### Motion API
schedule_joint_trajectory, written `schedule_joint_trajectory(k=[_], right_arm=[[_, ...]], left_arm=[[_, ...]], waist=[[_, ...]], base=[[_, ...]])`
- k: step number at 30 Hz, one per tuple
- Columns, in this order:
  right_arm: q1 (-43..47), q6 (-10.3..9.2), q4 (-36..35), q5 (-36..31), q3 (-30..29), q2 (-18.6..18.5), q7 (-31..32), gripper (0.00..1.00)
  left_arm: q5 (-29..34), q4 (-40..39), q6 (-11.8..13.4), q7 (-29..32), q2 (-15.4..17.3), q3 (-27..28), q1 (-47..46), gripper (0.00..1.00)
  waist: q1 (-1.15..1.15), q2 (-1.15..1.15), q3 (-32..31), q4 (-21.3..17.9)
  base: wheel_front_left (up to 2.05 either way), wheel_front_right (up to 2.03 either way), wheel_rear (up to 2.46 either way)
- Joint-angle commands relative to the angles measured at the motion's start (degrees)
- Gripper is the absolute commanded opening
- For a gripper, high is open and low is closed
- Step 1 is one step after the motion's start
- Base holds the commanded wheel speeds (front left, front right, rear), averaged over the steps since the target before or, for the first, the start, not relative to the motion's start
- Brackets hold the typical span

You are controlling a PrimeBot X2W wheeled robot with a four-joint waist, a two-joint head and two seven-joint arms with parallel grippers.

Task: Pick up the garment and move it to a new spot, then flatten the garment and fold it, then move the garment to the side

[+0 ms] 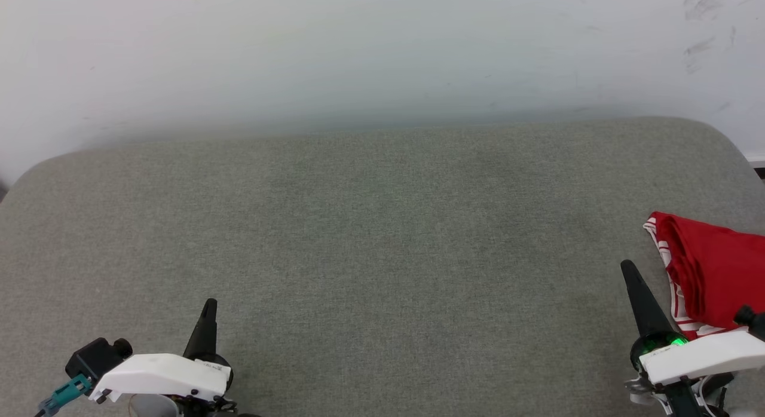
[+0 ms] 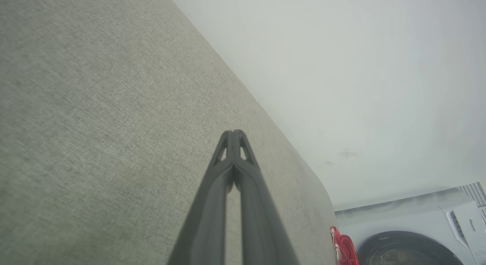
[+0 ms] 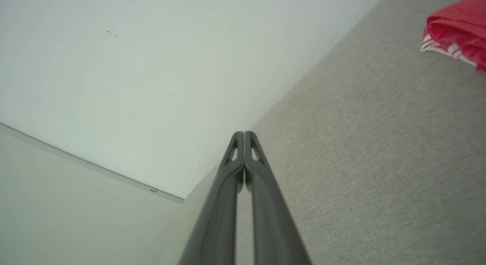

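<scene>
The left gripper [image 1: 208, 306] sits at the lower left of the head view. Its two dark fingers are pressed together with nothing between them, and its wrist view shows the tips touching above bare grey cloth. The right gripper [image 1: 628, 267] stands at the lower right, also closed tight and empty (its wrist view shows the tips meeting). The garment [image 1: 714, 273] lies in a folded heap at the right edge of the table [image 1: 382, 238], just beside the right gripper on its outer side. It is red, with a red-and-white striped hem along its left edge, and part of it runs out of the frame. The table has a grey fabric top with rounded far corners and stands against a pale wall [image 1: 382, 46]. In the left wrist view a washer [image 2: 410, 242] shows beyond the table's end.
</scene>
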Motion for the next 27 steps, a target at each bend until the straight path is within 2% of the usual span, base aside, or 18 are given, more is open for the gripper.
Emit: schedule_joint_trajectory(k=[1, 27], right_arm=[[-1.69, 0.0, -0.1, 1.81, -0.26, 0.15, 0.1, 0.0], [-3.11, -0.01, 3.42, 15.91, -1.52, 0.68, 0.83, 0.0]], left_arm=[[-1.38, -0.26, -0.57, 0.41, -0.09, 0.83, -1.63, 0.0], [-12.94, 1.24, -4.3, 4.24, -2.97, 4.95, -2.89, 0.0]], waist=[[0.0, 0.0, 0.0, 0.08], [0.0, 0.0, 0.04, 1.27]], base=[[0.0, 0.0, 0.0], [0.0, 0.0, 0.0]])
